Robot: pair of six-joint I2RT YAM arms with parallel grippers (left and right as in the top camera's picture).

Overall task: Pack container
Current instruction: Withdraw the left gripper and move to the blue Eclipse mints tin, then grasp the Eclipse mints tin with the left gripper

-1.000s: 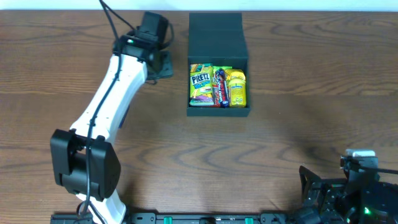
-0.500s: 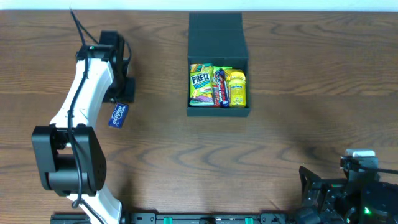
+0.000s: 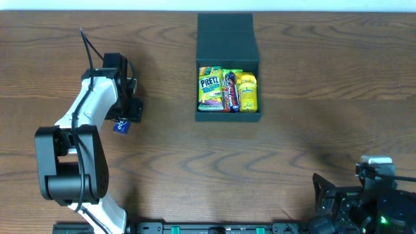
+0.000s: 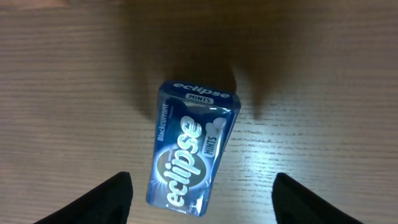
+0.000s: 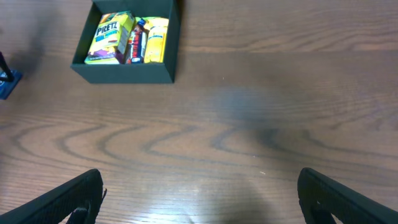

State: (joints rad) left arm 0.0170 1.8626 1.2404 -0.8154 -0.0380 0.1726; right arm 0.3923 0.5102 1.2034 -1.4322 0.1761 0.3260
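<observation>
Left gripper (image 4: 200, 198) hangs straight over the blue mint pack (image 4: 193, 152), fingers spread, one on each side of the pack's near end and touching neither edge, so nothing is pinched. The pack lies flat on the table (image 3: 195, 169), its long axis running away from the wrist with a slight tilt, so the fingers straddle its narrow width. I read "eclipse", "MINTS" and "Blackcurrant" on it. The container (image 3: 227, 117) sits well apart, off to my right and a little farther out, lid flapped back, with a "PRETZ" box (image 3: 208, 91), a dark bar and a yellow packet inside; their print is too small to read. Right gripper (image 5: 199, 194) is parked wide open, far from the pack, so I judge the left arm the nearer.
</observation>
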